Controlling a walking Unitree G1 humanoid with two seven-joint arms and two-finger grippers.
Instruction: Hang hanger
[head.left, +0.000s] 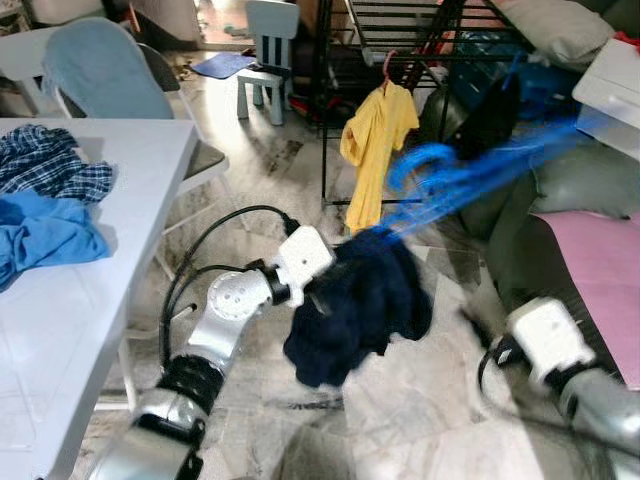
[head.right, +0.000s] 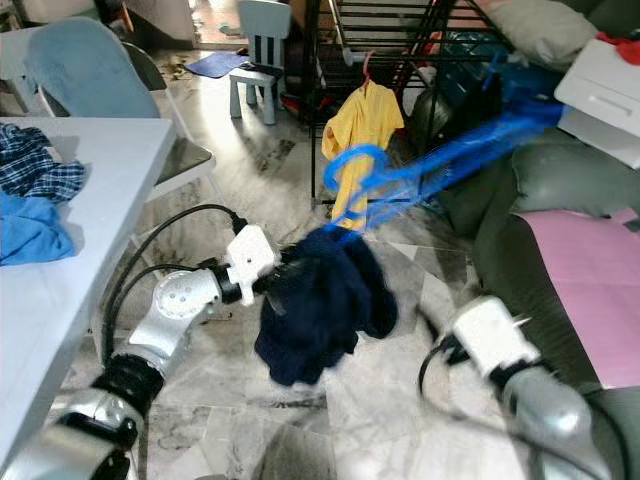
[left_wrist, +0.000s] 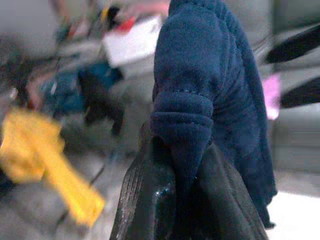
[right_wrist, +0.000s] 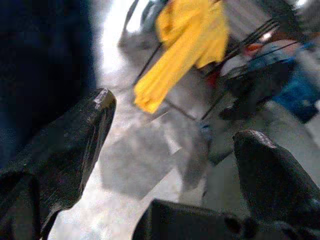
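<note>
A dark navy garment (head.left: 360, 305) hangs over the floor in front of me. My left gripper (left_wrist: 175, 150) is shut on a fold of it, with the cloth pinched between both black fingers. A blue plastic hanger (head.left: 440, 175), badly blurred, rises from the garment's top toward the right; its hook (head.right: 355, 162) curls near the yellow shirt. My right gripper (right_wrist: 175, 120) is open with nothing between its fingers, low at the right, its white wrist (head.left: 545, 340) apart from the garment. A black drying rack (head.left: 400, 40) stands behind, with a yellow shirt (head.left: 375, 145) hanging on it from a pink hanger.
A white table (head.left: 100, 300) at the left carries a plaid shirt (head.left: 45, 165) and a blue cloth (head.left: 45, 235). Behind it stands a chair (head.left: 100, 70), and farther back a small blue child's chair (head.left: 268, 55). A grey sofa with a pink cloth (head.left: 600, 270) fills the right side.
</note>
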